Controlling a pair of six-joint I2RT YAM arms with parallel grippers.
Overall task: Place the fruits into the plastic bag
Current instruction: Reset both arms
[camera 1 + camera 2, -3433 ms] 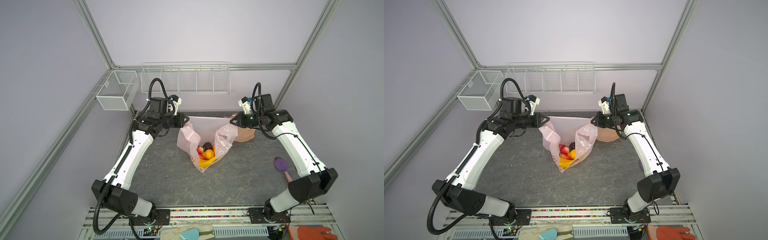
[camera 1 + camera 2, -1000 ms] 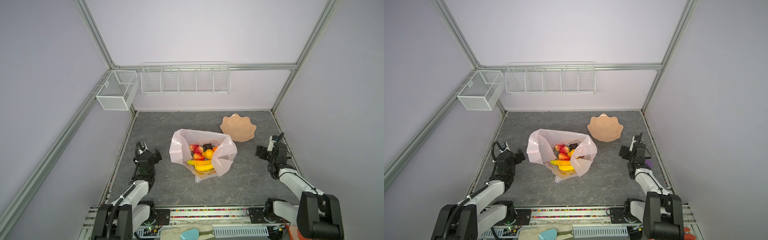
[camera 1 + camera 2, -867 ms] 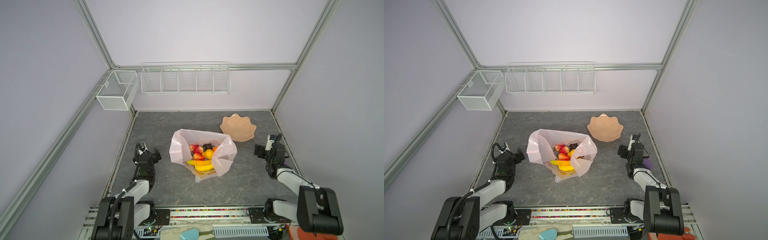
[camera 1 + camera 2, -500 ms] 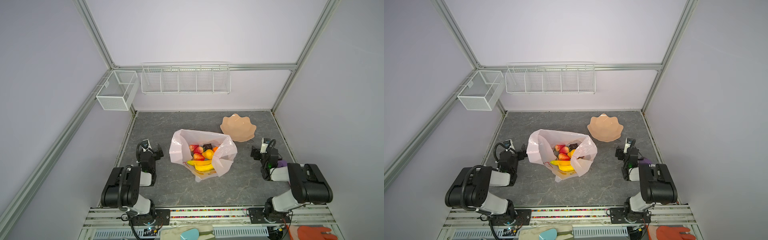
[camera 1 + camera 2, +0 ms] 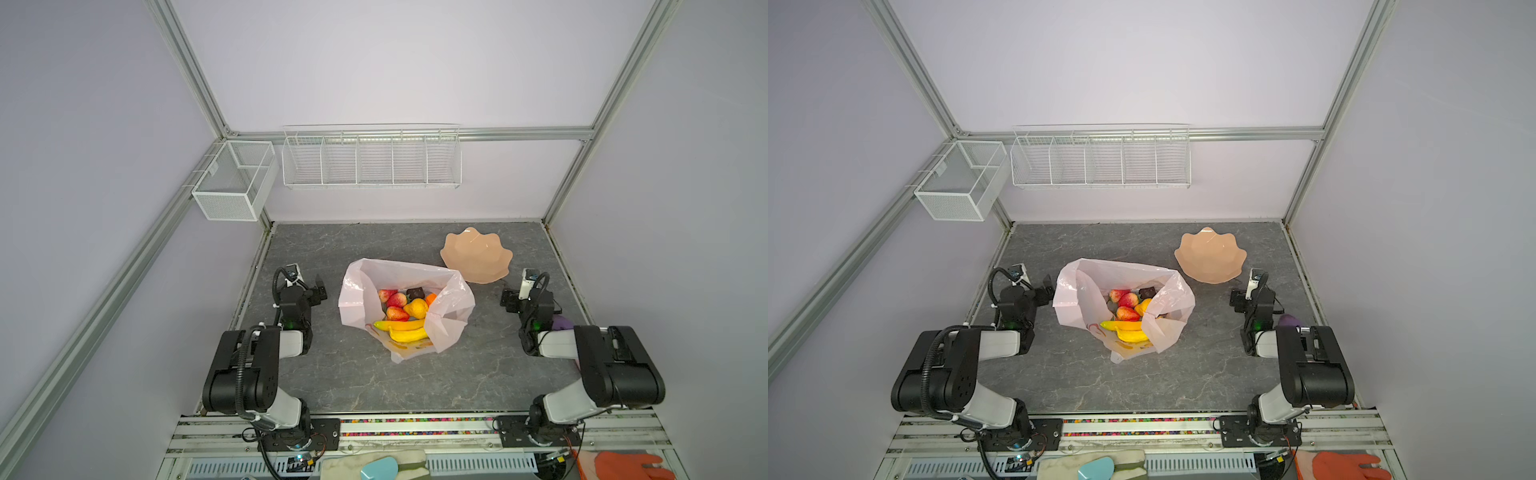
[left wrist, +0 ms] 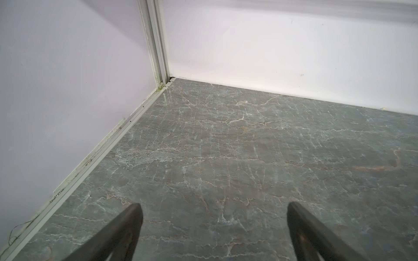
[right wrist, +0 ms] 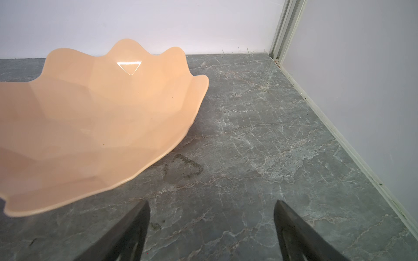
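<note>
While both arms sit folded low at either side of the grey marbled table (image 5: 365, 386), the pale pink plastic bag (image 5: 353, 297) stands open at the table's middle, seen in both top views. Inside it lie two yellow bananas (image 5: 405, 330), three red-and-yellow fruits (image 5: 397, 300), a yellow pear (image 5: 417, 308), an orange tangerine (image 5: 431, 297) and a dark brown fruit (image 5: 414, 293). The left gripper (image 6: 212, 210) is spread wide and empty over bare table. The right gripper (image 7: 211, 206), likewise spread and empty, faces the table just beside the peach scalloped bowl (image 7: 90, 113). A purple object (image 5: 562, 322) lies partly hidden beside the right arm.
</note>
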